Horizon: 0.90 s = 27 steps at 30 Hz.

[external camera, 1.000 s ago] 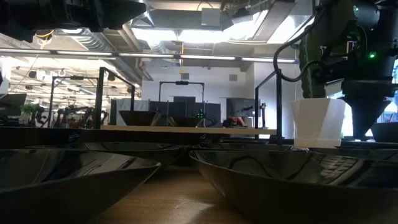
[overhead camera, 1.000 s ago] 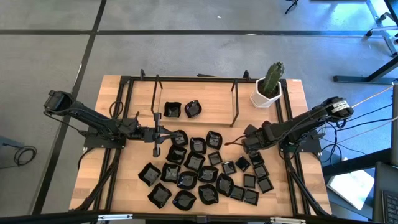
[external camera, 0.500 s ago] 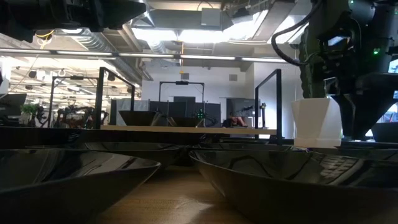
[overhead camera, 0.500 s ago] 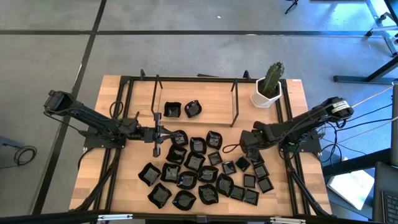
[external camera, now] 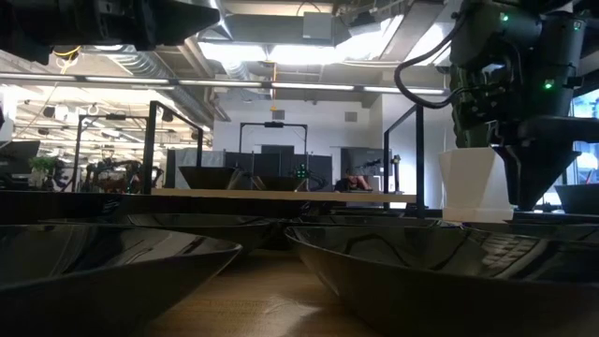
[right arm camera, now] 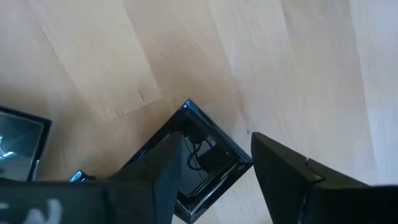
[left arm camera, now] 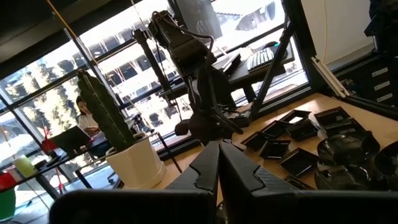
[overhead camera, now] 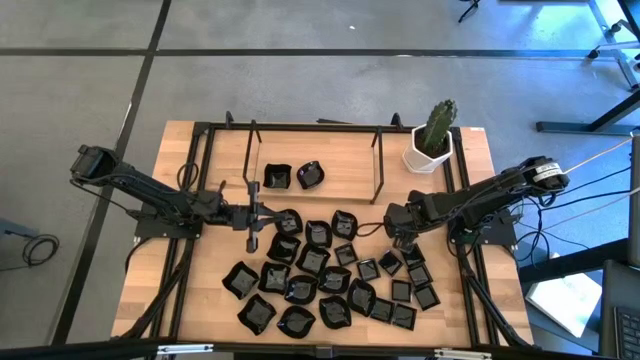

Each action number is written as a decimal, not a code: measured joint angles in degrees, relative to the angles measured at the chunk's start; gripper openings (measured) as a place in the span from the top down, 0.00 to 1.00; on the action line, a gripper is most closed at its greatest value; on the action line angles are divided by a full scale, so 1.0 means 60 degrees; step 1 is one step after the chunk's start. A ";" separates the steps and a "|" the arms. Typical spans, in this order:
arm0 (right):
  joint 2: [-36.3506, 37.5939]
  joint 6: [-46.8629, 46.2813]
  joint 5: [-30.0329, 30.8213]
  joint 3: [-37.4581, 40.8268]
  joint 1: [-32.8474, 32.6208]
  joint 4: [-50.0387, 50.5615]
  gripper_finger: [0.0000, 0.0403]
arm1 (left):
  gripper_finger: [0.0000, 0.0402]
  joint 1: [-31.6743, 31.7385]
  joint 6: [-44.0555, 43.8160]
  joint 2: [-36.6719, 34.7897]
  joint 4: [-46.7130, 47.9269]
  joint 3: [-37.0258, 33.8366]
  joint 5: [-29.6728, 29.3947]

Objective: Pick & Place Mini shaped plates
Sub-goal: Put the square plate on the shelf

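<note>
Square plate (right arm camera: 202,152), corner toward tool (right arm camera: 214,180)

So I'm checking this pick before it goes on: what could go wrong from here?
The open right gripper straddles only a corner of a square plate, so closing may flip it or slip off. Other plates lie packed close by, so the fingers could knock them.

Left tool (overhead camera: 253,214) closed and level; right tool (right arm camera: 211,165) half open, pointing down.
</note>
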<state>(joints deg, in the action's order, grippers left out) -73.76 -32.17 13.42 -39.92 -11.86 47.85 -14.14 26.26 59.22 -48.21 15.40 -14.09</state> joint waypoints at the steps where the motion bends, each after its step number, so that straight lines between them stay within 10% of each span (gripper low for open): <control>1: 0.0000 -0.0082 -0.0015 0.0000 0.0000 0.0002 0.53 | 0.98 0.0001 0.0001 0.0000 0.0057 0.0000 0.0000; 27: -0.0002 -0.0565 -0.1175 0.0000 -0.0882 -0.0697 0.53 | 0.98 0.0000 0.0001 0.0000 0.0297 0.0000 0.0000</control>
<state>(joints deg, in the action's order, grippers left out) -73.77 -35.55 6.37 -39.92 -17.15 43.66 -14.13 26.26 59.22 -46.43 15.40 -14.09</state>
